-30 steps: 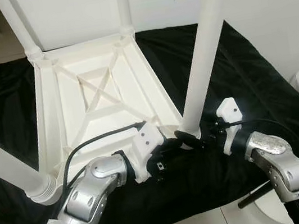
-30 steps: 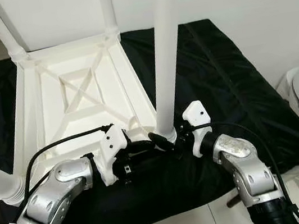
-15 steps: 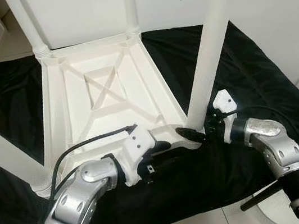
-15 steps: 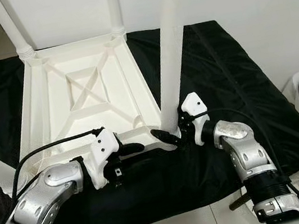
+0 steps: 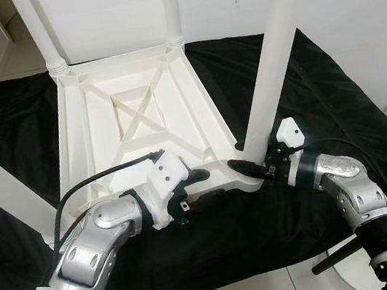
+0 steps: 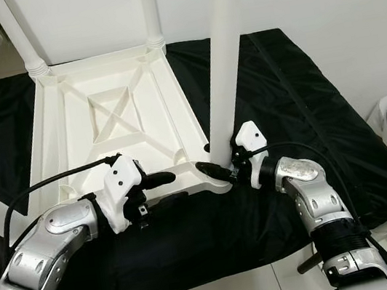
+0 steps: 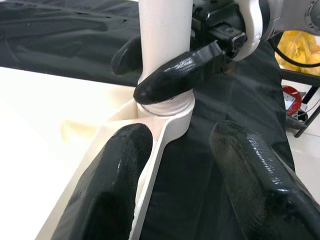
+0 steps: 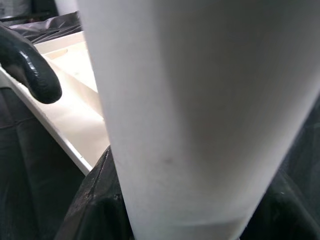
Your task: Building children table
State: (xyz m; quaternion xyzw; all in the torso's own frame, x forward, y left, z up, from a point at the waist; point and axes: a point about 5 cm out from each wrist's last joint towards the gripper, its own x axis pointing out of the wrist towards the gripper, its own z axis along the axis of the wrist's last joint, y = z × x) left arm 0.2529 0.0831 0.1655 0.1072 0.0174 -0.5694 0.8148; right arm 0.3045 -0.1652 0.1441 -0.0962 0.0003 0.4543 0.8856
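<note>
The right gripper (image 5: 245, 168) still clenches its fingers (image 7: 172, 75) around the leg (image 5: 269, 67) at the upturned table (image 5: 95, 131) corner, while the left gripper (image 5: 197, 179), fingers released, has drawn back along the rim.

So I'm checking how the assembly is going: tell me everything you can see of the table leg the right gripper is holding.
The table leg is a plain white round tube, plastic by its look, smooth and unmarked. It stands nearly upright at the near right corner socket of the upturned white table, its top out of frame. The right gripper is shut on it just above the socket, black fingers wrapped around its base. The left gripper, open, sits by the table's near rim, apart from the leg.
</note>
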